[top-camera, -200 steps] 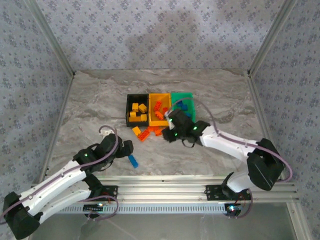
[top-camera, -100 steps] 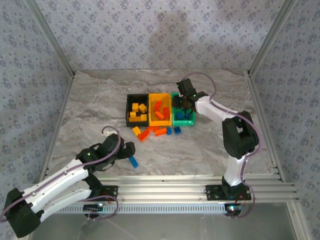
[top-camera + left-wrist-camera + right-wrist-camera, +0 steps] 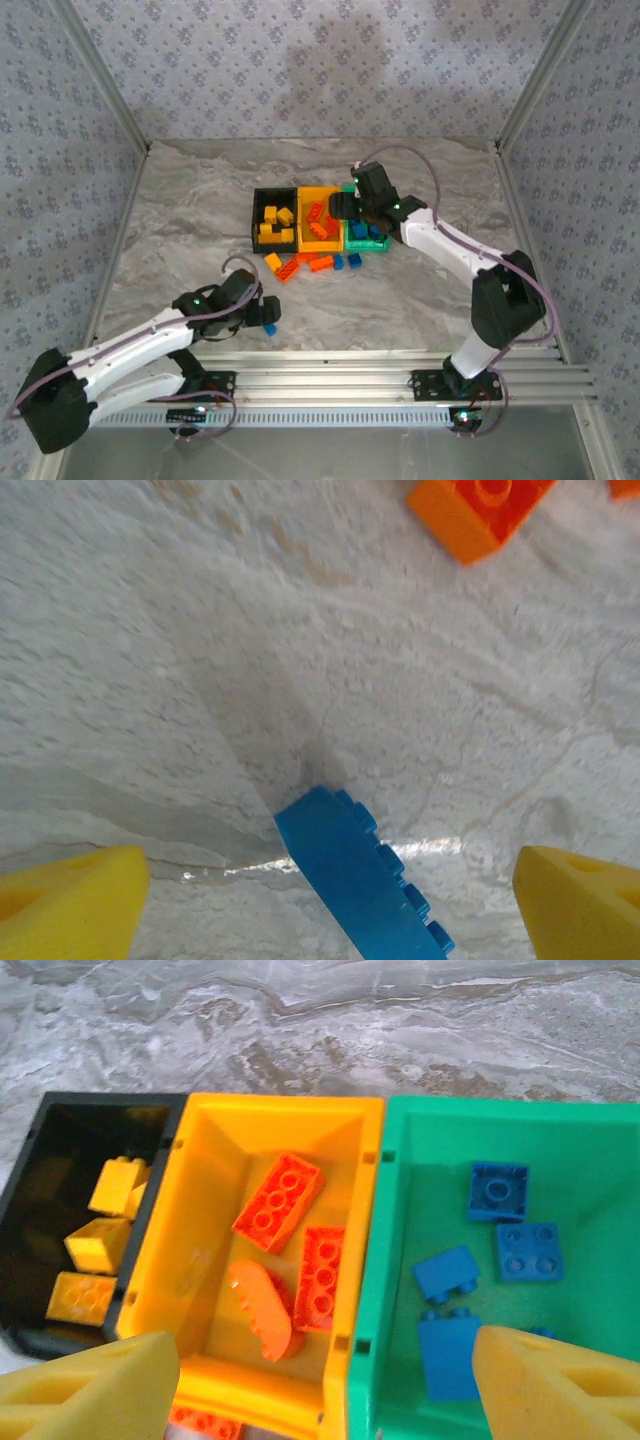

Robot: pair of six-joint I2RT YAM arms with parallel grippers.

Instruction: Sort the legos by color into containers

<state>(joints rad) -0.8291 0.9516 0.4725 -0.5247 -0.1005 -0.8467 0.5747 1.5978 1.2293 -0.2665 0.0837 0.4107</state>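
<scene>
Left claw [image 3: 325, 905] lowered over small blue studded plastic brick [image 3: 355, 875], jaws spread, brick loose between them, right claw [image 3: 325, 1390] swung farther back, released, empty, yellow-orange plastic bin [image 3: 270, 1110] of orange-red bricks [image 3: 280, 1200] and green plastic bin [image 3: 600, 1120] of blue bricks [image 3: 498, 1192] beneath it

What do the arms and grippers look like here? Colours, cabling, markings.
Left arm and right arm: white links, black joints, a small green light on each. A thin purplish cable loops along each. The left gripper and right gripper are black, with yellow wedge fingertips. No markings legible.
</scene>
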